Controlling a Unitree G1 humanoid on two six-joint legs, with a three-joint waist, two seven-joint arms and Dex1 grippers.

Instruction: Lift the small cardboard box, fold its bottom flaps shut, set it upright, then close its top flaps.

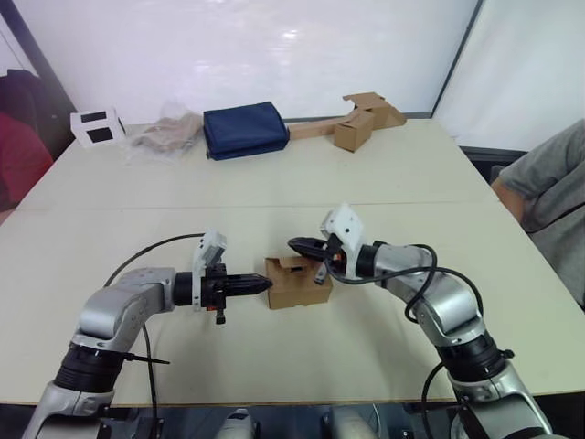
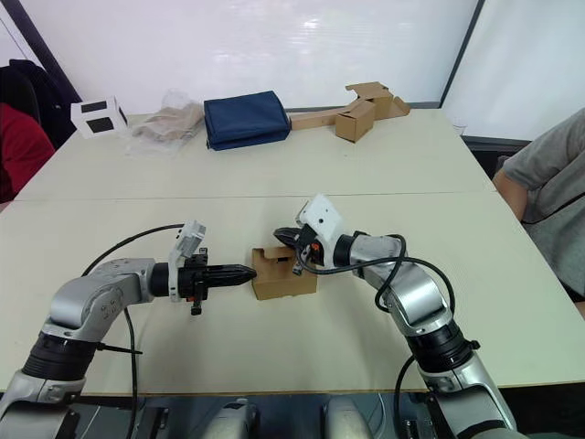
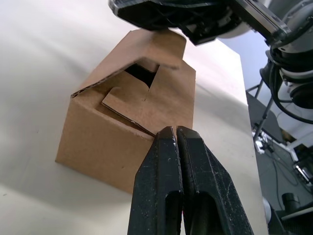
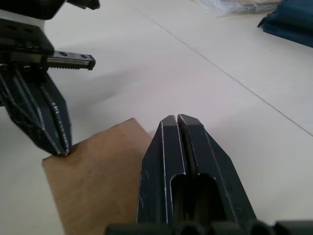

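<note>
Left gripper (image 1: 263,285) clenched empty, tip against left edge of small plain brown cardboard box (image 1: 299,283) at table (image 1: 274,183) centre, between my arms. Top flaps (image 3: 146,93) half tucked, one raised. Right gripper (image 1: 297,245) also pinched closed, empty, over box top. I judge: brace with left, press raised flap down slowly with right, avoid sliding box. Second brown box on cardboard strip (image 1: 356,128) well apart, far edge.

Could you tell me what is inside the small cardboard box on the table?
The small cardboard box shows only a dark gap between its partly folded top flaps; they cover the interior, so any contents cannot be seen.
</note>
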